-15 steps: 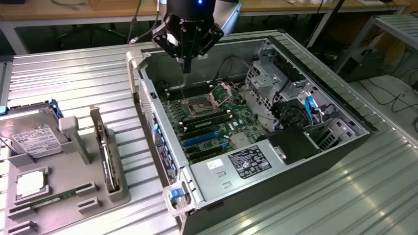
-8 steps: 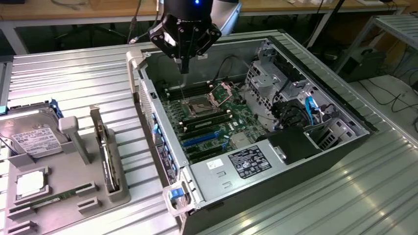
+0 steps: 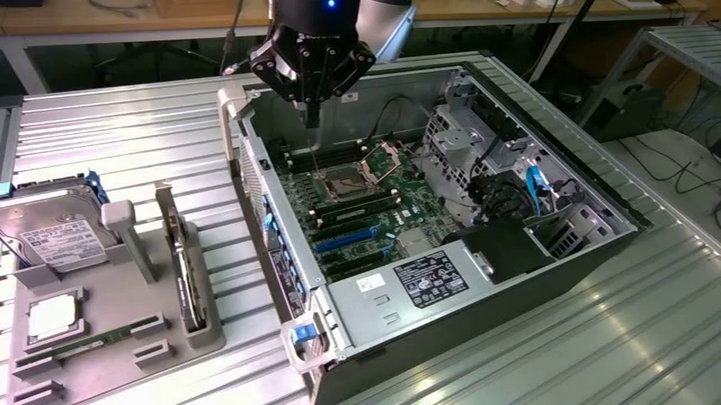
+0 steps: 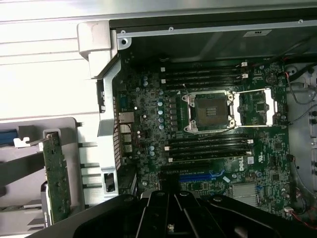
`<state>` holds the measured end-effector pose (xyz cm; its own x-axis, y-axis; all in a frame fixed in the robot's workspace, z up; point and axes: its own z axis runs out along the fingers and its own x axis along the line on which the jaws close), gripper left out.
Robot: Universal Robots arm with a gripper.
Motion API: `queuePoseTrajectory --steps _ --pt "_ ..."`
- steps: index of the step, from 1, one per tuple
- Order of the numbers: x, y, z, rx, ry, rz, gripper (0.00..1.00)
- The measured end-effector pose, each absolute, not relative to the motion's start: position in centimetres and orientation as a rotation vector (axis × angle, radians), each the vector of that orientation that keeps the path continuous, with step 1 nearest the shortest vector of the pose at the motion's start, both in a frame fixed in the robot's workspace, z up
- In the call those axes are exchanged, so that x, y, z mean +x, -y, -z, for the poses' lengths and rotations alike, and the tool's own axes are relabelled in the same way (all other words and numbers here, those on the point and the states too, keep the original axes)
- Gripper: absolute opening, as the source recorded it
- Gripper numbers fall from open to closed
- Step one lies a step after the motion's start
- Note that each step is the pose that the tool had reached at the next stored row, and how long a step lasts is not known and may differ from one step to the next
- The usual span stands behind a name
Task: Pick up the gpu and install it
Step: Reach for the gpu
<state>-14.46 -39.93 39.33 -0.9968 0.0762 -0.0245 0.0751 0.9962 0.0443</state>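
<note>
The claw (image 3: 312,116) hangs clenched, gripping nothing, above the open computer case (image 3: 474,337), while the gpu (image 3: 178,245) stands on edge in the grey holder (image 3: 101,325).

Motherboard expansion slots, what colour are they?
Blue expansion slots, set on the green motherboard; the exterior view shows them best.

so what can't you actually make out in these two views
- gpu: exterior view, it stands on edge in the grey tray, so its faces are hidden.
- expansion slots: wrist view, the lower ones are covered by the gripper body.
- hard drive label: exterior view, the print is too small to read.
- memory stick: exterior view, too small for any detail.
</note>
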Motion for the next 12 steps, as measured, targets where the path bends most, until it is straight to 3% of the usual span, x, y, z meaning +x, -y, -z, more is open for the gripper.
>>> queuePoseTrajectory --steps 12 --pt "-15.27 39.94 -39.33 0.118 -3.112 -0.068 0.11"
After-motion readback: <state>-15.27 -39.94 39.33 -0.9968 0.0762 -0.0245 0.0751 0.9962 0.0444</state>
